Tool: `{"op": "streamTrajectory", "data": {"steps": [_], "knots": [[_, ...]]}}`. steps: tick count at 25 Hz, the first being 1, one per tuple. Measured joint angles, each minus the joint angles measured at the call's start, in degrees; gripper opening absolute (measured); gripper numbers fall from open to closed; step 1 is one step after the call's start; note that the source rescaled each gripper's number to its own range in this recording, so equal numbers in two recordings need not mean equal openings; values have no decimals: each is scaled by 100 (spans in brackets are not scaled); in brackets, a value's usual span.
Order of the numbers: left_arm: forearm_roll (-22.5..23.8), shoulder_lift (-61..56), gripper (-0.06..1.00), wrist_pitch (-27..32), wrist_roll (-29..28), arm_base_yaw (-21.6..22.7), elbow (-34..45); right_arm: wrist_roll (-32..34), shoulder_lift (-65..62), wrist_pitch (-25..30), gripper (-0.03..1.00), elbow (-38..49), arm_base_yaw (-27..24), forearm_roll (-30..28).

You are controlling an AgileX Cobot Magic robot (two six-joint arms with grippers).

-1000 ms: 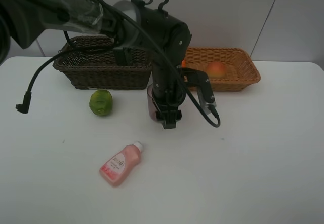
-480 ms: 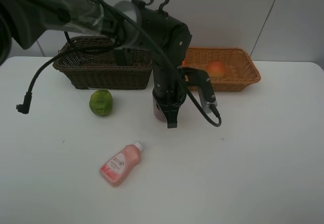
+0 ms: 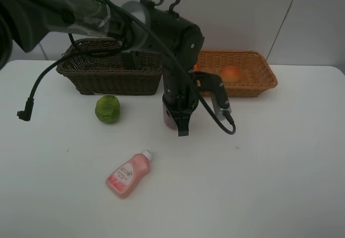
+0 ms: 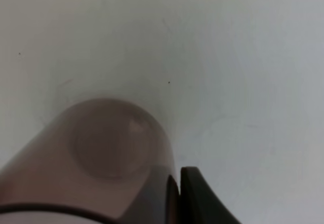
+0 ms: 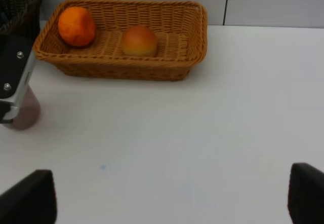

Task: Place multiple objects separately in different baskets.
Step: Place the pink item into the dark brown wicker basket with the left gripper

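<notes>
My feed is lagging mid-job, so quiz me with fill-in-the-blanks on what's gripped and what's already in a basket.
1. The left gripper is ___ on the mauve cup.
2. The tan basket holds ___ fruits: tangerine and peach.
3. The pink bottle lies on its ___.
Missing: shut; two; side.

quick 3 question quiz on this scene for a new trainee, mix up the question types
1. True or false: the pink bottle lies on its side on the table.
2. What is the left gripper shut on? A) pink bottle B) mauve cup C) nothing
3. How many fruits lie in the light basket?
Key: 1 true; 2 B; 3 two, the tangerine and the peach.
</notes>
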Motion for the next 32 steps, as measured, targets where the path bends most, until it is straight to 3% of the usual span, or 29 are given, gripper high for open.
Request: {"op": "streamTrajectory", "data": {"steps": [9, 12, 17, 21, 25, 32], "knots": [[0, -61, 9, 147, -86, 0, 0, 0, 0, 0, 97, 0, 0, 0], [5, -266, 9, 248, -715, 0, -7, 0, 0, 0, 97, 0, 0, 0], [202, -683, 9, 477, -2223, 134, -69, 0, 0, 0, 97, 0, 0, 0], [270, -1038, 9, 913, -3001, 354, -72, 0, 0, 0, 97, 0, 0, 0], [265, -1381, 9, 1227, -3567, 697, -72, 0, 0, 0, 97, 0, 0, 0], [265, -1927, 9, 1496, -4022, 1376, -72, 0, 0, 0, 97, 0, 0, 0]]}}
